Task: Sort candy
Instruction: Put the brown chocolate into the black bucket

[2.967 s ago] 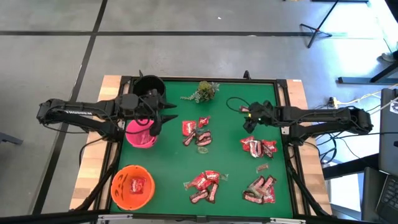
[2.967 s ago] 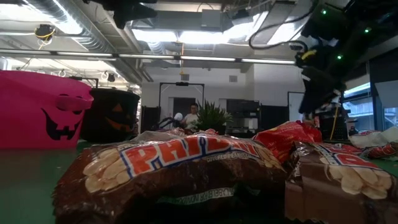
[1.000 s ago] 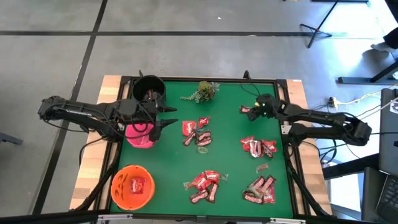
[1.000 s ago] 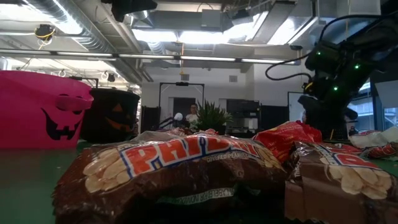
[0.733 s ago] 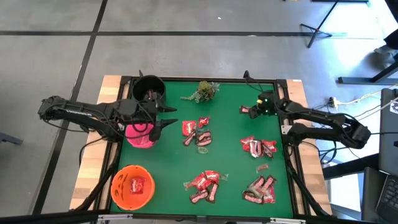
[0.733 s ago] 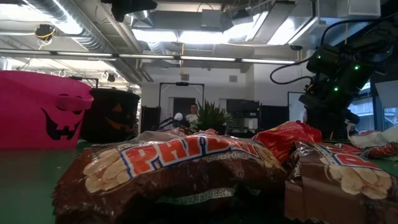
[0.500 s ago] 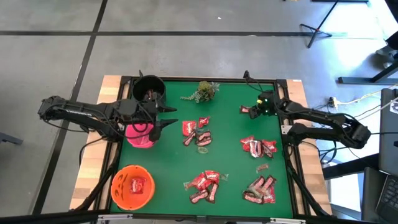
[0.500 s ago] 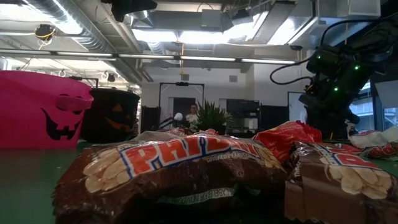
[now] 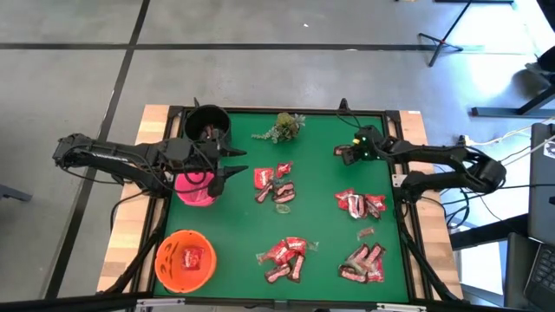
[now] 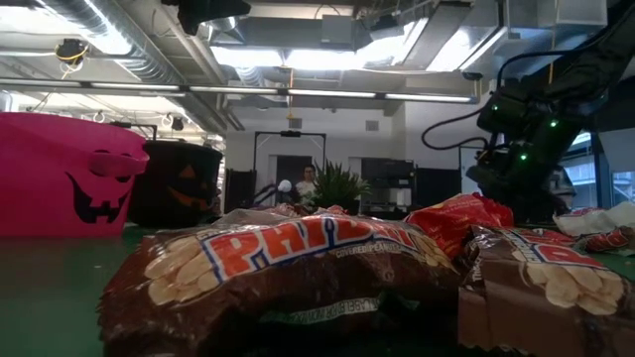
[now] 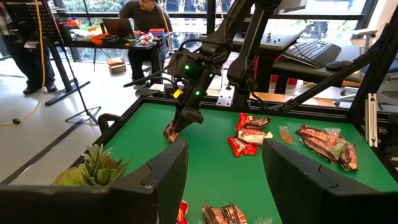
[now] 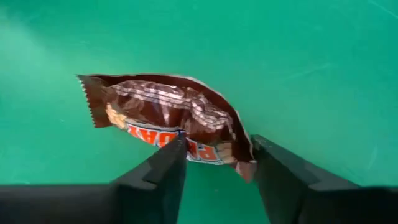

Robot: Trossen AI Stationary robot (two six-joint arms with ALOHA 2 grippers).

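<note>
The right gripper (image 12: 214,165) sits at the far right of the green felt table (image 9: 321,225), its two dark fingers still open, closing around the end of a brown bar (image 12: 168,115), a crinkled glossy wrapper with a serrated edge; the rest of the packet lies on the cloth. In the left wrist view the same bar (image 11: 172,129) lies on the table at that gripper's fingertips.

The left gripper (image 9: 232,161) hangs over the left side beside the pink bucket (image 9: 196,186), its blunt black fingers (image 11: 168,171) spread well apart with nothing between them.

The remaining candy (image 9: 284,258) lies in loose heaps of shiny red packets and dark brown bars across the middle, the right side and the near edge. A round black bucket (image 9: 208,123) stands far left, an orange bowl (image 9: 185,259) near left holding red sweets, and a spiky green sprig (image 9: 284,126) lies by the far edge
</note>
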